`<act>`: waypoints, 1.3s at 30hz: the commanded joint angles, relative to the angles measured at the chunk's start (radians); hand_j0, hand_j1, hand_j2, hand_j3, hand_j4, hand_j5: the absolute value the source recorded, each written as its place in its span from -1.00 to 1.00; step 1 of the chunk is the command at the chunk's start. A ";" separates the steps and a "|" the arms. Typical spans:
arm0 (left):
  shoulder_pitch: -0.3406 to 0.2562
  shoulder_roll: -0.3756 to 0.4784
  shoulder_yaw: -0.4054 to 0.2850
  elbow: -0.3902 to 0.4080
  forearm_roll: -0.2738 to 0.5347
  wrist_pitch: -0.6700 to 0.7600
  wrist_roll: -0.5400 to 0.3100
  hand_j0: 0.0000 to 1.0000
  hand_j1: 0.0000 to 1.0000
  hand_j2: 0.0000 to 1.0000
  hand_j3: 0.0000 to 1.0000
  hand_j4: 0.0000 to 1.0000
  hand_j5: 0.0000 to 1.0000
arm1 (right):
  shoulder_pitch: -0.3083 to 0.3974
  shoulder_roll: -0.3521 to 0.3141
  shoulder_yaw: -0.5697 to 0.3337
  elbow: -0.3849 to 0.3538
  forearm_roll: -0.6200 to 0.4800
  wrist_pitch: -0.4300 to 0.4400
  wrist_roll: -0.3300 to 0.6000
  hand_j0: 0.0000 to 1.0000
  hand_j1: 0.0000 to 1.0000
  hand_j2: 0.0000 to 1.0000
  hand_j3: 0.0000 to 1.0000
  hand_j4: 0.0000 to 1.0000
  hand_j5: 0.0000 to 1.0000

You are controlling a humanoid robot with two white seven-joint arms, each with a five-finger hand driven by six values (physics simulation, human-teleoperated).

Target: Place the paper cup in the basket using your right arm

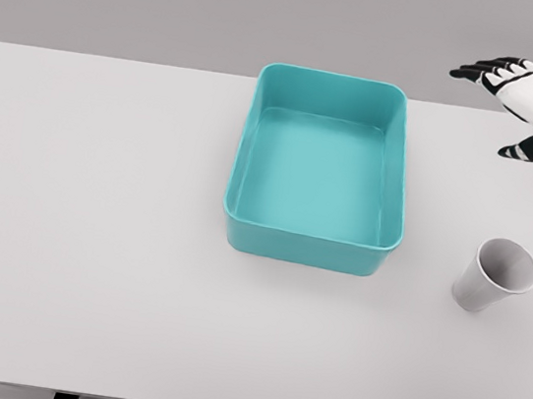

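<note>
Risk gathers mostly around the paper cup [496, 275], which sits on the table [83, 233] near its right edge, toward the front, well apart from the right hand [530, 108]. The cup stands upright, its open mouth turned up and its narrower base on the table. The basket, a teal tray with low walls, stands near the middle of the table toward the far edge, and nothing lies in it.

The right hand hovers above the far right corner of the table, fingers spread and relaxed, holding nothing. The left arm does not show at all.

A light, tapered cup in that pose would probably tip or skid if a finger brushes it before the grasp closes, and with the right edge so close it could go off the table. Too firm a squeeze may crush the thin wall; too loose a one may let the cup slip during the carry. On the way over, the cup's base could also clip the basket's near right rim, nudging the basket or knocking the cup free.
</note>
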 commanded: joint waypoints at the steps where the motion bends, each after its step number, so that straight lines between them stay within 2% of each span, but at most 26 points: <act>1: 0.000 0.000 0.000 0.000 0.000 0.000 0.000 1.00 1.00 1.00 1.00 1.00 1.00 | 0.000 0.002 -0.003 -0.005 0.010 0.019 0.000 1.00 1.00 1.00 1.00 1.00 1.00; 5: 0.000 0.000 0.000 0.000 0.000 0.001 0.000 1.00 1.00 1.00 1.00 1.00 1.00 | 0.021 -0.003 -0.013 -0.019 0.002 0.019 0.000 1.00 1.00 1.00 1.00 1.00 1.00; 6: 0.002 0.000 0.000 0.000 0.000 0.000 0.000 1.00 1.00 1.00 1.00 1.00 1.00 | 0.021 -0.014 -0.026 -0.038 -0.033 0.021 0.001 0.97 0.97 0.97 0.97 0.97 0.97; 7: 0.000 0.000 0.000 0.000 0.000 0.000 0.000 1.00 1.00 1.00 1.00 1.00 1.00 | 0.026 -0.043 -0.064 -0.035 -0.125 0.018 0.009 0.97 0.97 0.97 0.97 0.97 0.97; 8: 0.002 0.000 0.000 0.000 0.000 0.000 0.000 1.00 1.00 1.00 1.00 1.00 1.00 | 0.064 -0.089 -0.105 -0.027 -0.289 0.015 0.067 0.97 0.97 0.97 0.97 0.97 0.97; 9: 0.000 0.000 0.000 0.000 0.000 0.000 0.000 1.00 1.00 1.00 1.00 1.00 1.00 | 0.106 -0.118 -0.171 -0.006 -0.442 0.010 0.173 0.97 0.97 0.97 0.97 0.97 0.97; 11: 0.000 0.000 0.000 0.000 0.000 0.000 0.000 1.00 1.00 1.00 1.00 1.00 1.00 | 0.152 -0.120 -0.271 0.048 -0.579 0.007 0.349 0.97 0.97 0.97 0.97 0.97 0.97; 14: 0.002 0.000 0.000 0.000 0.000 0.000 0.000 1.00 1.00 1.00 1.00 1.00 1.00 | 0.166 -0.121 -0.308 0.108 -0.620 0.007 0.477 0.99 0.99 0.99 0.99 0.99 0.99; 15: 0.002 0.000 0.000 0.000 -0.001 0.000 0.000 1.00 1.00 1.00 1.00 1.00 1.00 | 0.184 -0.120 -0.334 0.129 -0.646 0.007 0.477 0.99 0.99 0.99 0.99 0.99 0.99; 16: 0.000 0.000 0.000 0.000 0.000 0.000 0.000 1.00 1.00 1.00 1.00 1.00 1.00 | 0.219 -0.115 -0.386 0.165 -0.677 0.007 0.477 1.00 1.00 1.00 1.00 1.00 1.00; 18: 0.000 0.000 0.000 0.000 0.000 0.000 0.000 1.00 1.00 1.00 1.00 1.00 1.00 | 0.308 -0.115 -0.492 0.182 -0.728 0.012 0.477 1.00 1.00 1.00 1.00 1.00 1.00; 20: 0.000 0.000 0.000 0.000 0.000 0.000 0.000 1.00 1.00 1.00 1.00 1.00 1.00 | 0.373 -0.126 -0.524 0.177 -0.728 0.012 0.477 1.00 1.00 1.00 1.00 1.00 1.00; 23: 0.002 0.000 0.000 0.000 0.000 0.000 0.000 1.00 1.00 1.00 1.00 1.00 1.00 | 0.494 -0.179 -0.581 0.182 -0.732 0.009 0.477 1.00 1.00 1.00 1.00 1.00 1.00; 25: 0.000 0.000 0.000 0.000 0.000 0.000 0.000 1.00 1.00 1.00 1.00 1.00 1.00 | 0.540 -0.178 -0.612 0.182 -0.732 0.009 0.477 1.00 1.00 1.00 1.00 1.00 1.00; 32: 0.002 0.000 0.000 0.000 0.000 0.000 0.000 1.00 1.00 1.00 1.00 1.00 1.00 | 0.604 -0.153 -0.605 0.189 -0.746 0.006 0.477 1.00 1.00 1.00 1.00 1.00 1.00; 35: 0.000 0.000 0.000 0.000 0.000 0.001 0.000 1.00 1.00 1.00 1.00 1.00 1.00 | 0.607 -0.084 -0.586 0.249 -0.745 -0.016 0.477 1.00 1.00 1.00 1.00 1.00 1.00; 37: 0.000 0.000 0.000 0.000 0.000 0.001 0.000 1.00 1.00 1.00 1.00 1.00 1.00 | 0.609 -0.070 -0.575 0.278 -0.745 -0.031 0.477 1.00 1.00 1.00 1.00 1.00 1.00; 39: 0.000 0.000 0.000 0.000 0.000 0.001 0.000 1.00 1.00 1.00 1.00 1.00 1.00 | 0.611 -0.070 -0.558 0.277 -0.745 -0.031 0.477 1.00 1.00 1.00 1.00 1.00 1.00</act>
